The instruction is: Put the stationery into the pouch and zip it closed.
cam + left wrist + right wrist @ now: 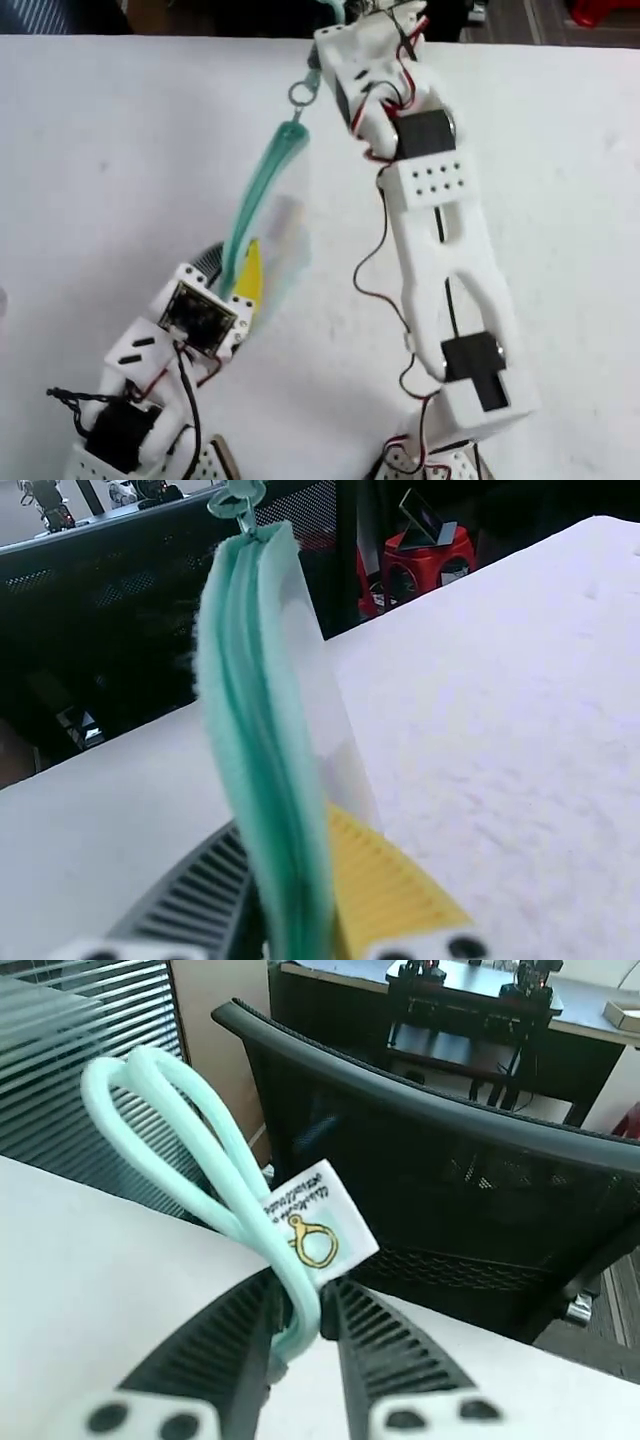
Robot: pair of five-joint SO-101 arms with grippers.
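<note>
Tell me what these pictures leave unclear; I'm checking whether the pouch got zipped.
Pouch contents: high view, hazy wall shows no distinct stationery.
Right gripper on the cord: high view, covered by its own arm.
Pouch's near end: left wrist view, buried inside the left gripper.

The left gripper (285, 825) is clamped on the pouch (265, 710), which stands on edge between a grey ribbed finger (190, 900) and a yellow ribbed finger (385, 880). The pouch's teal zipper band faces the camera; its side is translucent. At the far end hangs a small ring (237, 498). Below lies the white table (500, 680) — beyond its edge, a black mesh chair (120, 590) and a red object (420, 555).
</note>
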